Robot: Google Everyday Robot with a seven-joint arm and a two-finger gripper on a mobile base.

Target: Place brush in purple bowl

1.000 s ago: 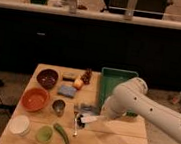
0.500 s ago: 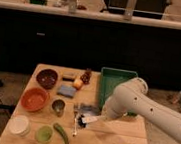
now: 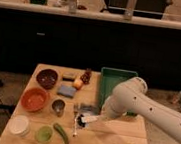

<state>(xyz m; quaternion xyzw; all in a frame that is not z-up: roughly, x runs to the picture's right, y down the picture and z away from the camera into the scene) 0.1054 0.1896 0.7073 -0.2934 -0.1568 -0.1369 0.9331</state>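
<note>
Brush (image 3: pixel 83 119) position: over the counter (image 3: pixel 99 141) at the gripper, well apart from the purple bowl (image 3: pixel 46 78), on its near-right side. The black bristle head appears just beside a fork (image 3: pixel 75 122). The white handle runs back under the wrist.

Gripper (image 3: pixel 91 115) position: at the brush handle, well above the counter, also near-right of the purple bowl. Whether it has closed on the brush cannot be told, because the wrist covers the contact.

Step in hand, as judged: getting the brush to the purple bowl.
- The carry needs a firm hold on the handle, so the heavier end does not swing.
- Carry high. A metal cup (image 3: pixel 58 106) and a blue sponge (image 3: pixel 66 90) sit between the brush and the purple bowl.
- Keep clear of the orange bowl (image 3: pixel 34 99), which sits just nearer than the purple bowl.
- Lower the bristle head inside the rim before letting go. The long handle will probably lean on the edge and could tip out.

Arm pose: the white arm (image 3: pixel 139 106) enters from far right of the purple bowl. Its elbow is raised in front of the green tray (image 3: pixel 114 80). The forearm slopes down and left, and the wrist is bent toward the counter.
</note>
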